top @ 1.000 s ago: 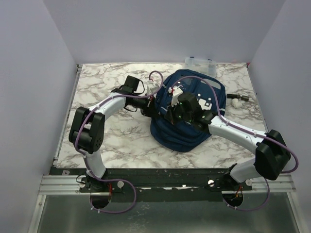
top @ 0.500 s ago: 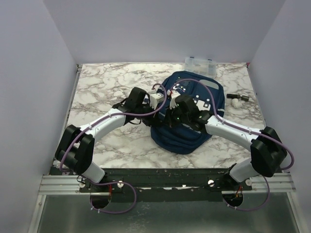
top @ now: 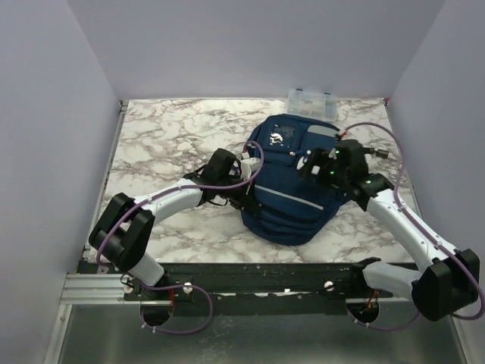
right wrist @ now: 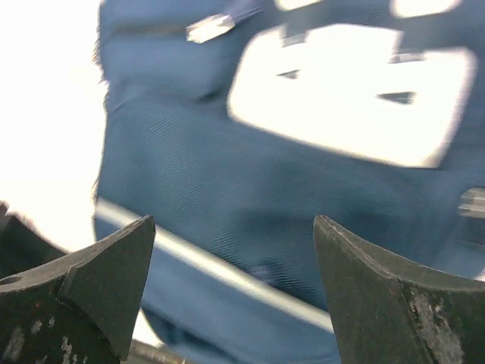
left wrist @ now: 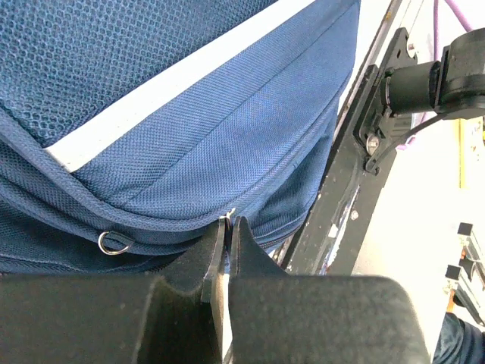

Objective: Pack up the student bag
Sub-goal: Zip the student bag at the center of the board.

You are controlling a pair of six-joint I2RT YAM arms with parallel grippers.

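The student bag (top: 292,189), navy with a grey stripe and a white patch, lies flat in the middle of the table. My left gripper (top: 246,195) is at the bag's left edge. In the left wrist view the left gripper (left wrist: 229,221) is shut on the student bag (left wrist: 189,129), pinching its zipper seam, with a small metal bit showing at the tips. My right gripper (top: 312,163) hovers over the bag's right half. In the right wrist view the right gripper (right wrist: 235,227) stands wide open with nothing between its fingers (right wrist: 114,265), above the blurred bag (right wrist: 227,174).
A clear plastic compartment box (top: 312,99) stands at the back edge behind the bag. A small dark-and-white item (top: 383,151) lies right of the bag, partly behind the right arm's purple cable. The table's black front frame (left wrist: 356,159) runs close to the left gripper.
My right gripper has opened, let go of the bag and drawn back to the right. The bag has settled flat. The left gripper slid nearer along the bag's left edge, still shut.
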